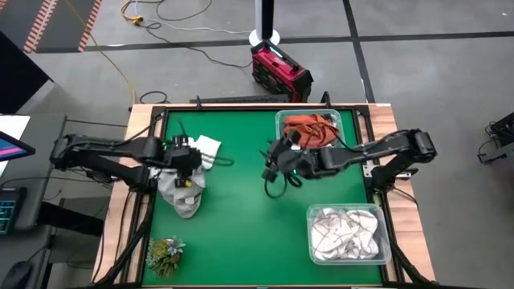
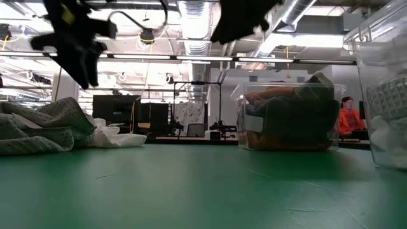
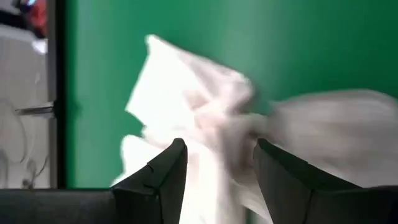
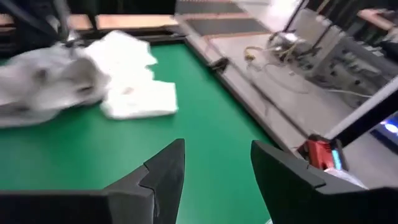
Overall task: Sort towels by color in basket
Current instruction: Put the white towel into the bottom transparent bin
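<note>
1. High view: rust-orange towel (image 1: 312, 127) lies in the far bin (image 1: 280, 120), white ones in the near bin (image 1: 384, 215); a grey and white pile (image 1: 186, 186) remains
2. My left gripper (image 1: 186, 159) hovers over that pile, jaws apart, empty
3. My right gripper (image 1: 277, 164) hangs mid-table, apart, empty
4. No readable writing

The bench (image 1: 241, 233) has a green work surface inside a wooden border. On its left half lies a heap of white and pale grey towels (image 1: 186, 178). A green leafy tuft (image 1: 165, 254) sits at the near-left corner. Two clear bins rest along the right side: one holding rust-orange cloth (image 1: 309, 128), one holding white cloth (image 1: 347, 234).
</note>
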`<control>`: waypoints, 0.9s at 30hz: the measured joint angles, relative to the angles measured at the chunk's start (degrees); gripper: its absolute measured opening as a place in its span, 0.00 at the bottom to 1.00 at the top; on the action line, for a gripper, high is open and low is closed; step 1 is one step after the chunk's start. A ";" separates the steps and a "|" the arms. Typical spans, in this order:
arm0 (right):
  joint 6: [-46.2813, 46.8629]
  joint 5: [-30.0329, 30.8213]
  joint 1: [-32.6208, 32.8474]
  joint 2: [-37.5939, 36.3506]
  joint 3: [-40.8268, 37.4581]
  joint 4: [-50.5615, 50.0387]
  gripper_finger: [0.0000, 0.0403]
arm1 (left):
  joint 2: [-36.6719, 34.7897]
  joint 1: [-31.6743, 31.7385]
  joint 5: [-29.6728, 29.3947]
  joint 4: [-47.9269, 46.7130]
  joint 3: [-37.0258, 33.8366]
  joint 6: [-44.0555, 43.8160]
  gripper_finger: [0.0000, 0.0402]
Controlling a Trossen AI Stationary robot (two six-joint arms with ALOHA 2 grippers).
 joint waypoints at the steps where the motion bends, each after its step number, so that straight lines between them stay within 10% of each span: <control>1: -0.63 -0.41 -0.80 -0.02 -1.46 2.82 0.54 | 0.84 2.26 0.04 1.22 0.00 1.47 0.43; 11: -4.08 -2.52 -0.87 -0.07 -9.03 14.92 0.54 | 14.54 17.92 7.97 12.59 0.17 15.21 0.43; 27: -2.34 -4.09 -0.77 -0.11 -8.93 10.61 0.54 | 30.56 18.15 14.43 13.20 1.77 20.94 0.34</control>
